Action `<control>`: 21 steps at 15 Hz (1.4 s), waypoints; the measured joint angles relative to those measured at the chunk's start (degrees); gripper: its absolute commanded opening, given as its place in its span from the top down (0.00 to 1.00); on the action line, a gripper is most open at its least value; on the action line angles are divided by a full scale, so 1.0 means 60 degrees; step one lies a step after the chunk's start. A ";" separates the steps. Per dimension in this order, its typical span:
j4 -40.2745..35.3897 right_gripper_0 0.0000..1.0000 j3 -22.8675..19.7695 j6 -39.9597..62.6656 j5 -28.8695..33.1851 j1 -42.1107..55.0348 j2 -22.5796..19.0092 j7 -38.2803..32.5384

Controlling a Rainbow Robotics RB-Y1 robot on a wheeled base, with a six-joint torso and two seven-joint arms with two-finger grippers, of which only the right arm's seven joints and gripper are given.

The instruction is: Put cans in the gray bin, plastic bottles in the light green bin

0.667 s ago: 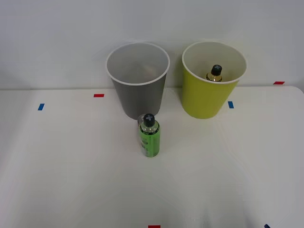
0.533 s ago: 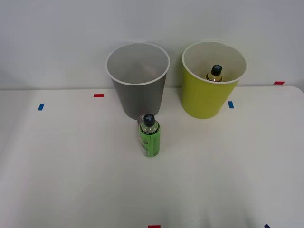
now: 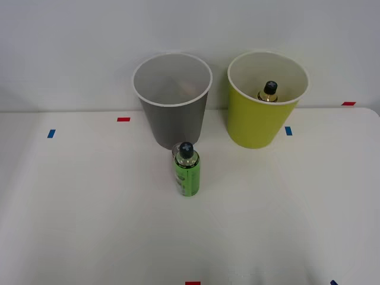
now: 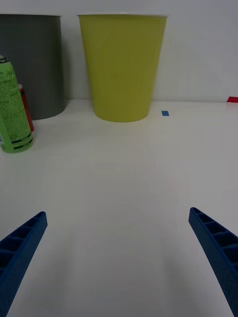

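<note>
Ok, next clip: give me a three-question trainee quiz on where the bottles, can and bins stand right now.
1. True or false: the amber-necked bottle is already inside the light green bin.
2. What stands directly behind the green bottle, between it and the gray bin? A) red can B) blue tape mark C) a second green bottle
3. Fill in: the right gripper has its blue fingers ____.

Key: 1 true; 2 A, the red can; 3 open, holding nothing.
</note>
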 measured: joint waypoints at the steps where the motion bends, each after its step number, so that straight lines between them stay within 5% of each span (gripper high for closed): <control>1: 0.0000 0.00 0.0000 0.0000 0.0000 0.0000 0.0000 0.0000; 21: 0.0000 0.00 0.0000 0.0000 0.0000 0.0000 0.0000 0.0000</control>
